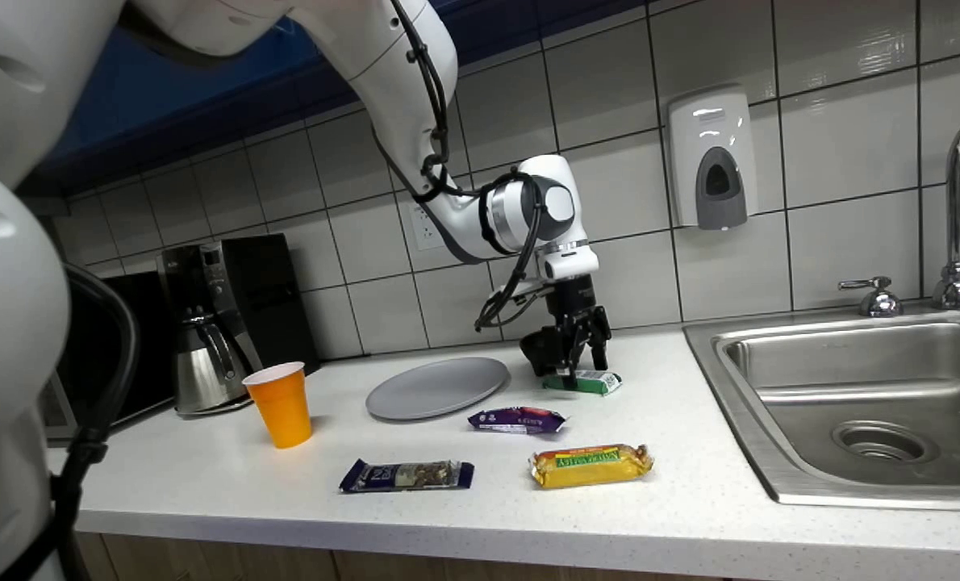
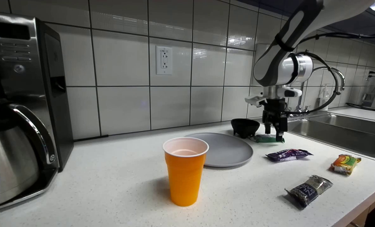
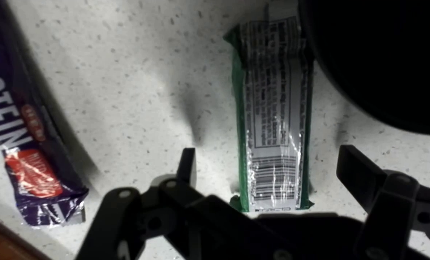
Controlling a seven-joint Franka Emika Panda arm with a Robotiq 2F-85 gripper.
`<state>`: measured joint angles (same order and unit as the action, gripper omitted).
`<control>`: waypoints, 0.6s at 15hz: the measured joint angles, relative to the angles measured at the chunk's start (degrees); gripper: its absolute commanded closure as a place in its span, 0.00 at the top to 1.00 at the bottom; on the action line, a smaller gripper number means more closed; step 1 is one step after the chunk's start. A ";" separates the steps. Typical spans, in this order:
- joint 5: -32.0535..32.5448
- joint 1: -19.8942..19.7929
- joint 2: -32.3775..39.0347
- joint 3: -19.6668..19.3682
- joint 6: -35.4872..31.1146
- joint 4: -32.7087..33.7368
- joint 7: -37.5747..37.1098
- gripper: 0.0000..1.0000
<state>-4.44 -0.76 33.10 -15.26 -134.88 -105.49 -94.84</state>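
My gripper (image 3: 267, 162) points down over the counter with its fingers wide apart and nothing gripped. Between them in the wrist view lies a green-edged snack bar (image 3: 272, 119), its grey barcode side up, with a gap on either side. In both exterior views this green bar (image 1: 601, 382) (image 2: 263, 138) is under the fingertips, partly covered by a finger. A black bowl (image 3: 381, 54) sits right against the bar's far end, and on short legs beside the gripper stands the same bowl (image 2: 245, 126). To the left in the wrist view lies a purple protein bar (image 3: 38, 144).
A grey plate (image 1: 440, 389) lies near the bowl. Closer to the front edge are a yellow bar (image 1: 591, 466) and a dark blue nut bar (image 1: 407, 476). An orange cup (image 2: 184, 179) stands before the coffee maker (image 1: 246, 298). The sink (image 1: 738, 420) borders the right; a tiled wall (image 2: 171, 104) stands behind.
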 measured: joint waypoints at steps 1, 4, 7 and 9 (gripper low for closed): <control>0.00 0.00 0.05 0.00 0.00 0.00 0.00 0.66; 0.00 0.00 0.08 0.02 0.00 0.00 0.00 0.40; 0.00 0.00 0.08 0.02 -0.06 0.05 0.00 0.18; 0.00 0.00 0.08 0.01 -0.08 0.14 0.00 0.17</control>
<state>-4.44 -0.77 33.18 -15.25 -134.96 -105.36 -94.84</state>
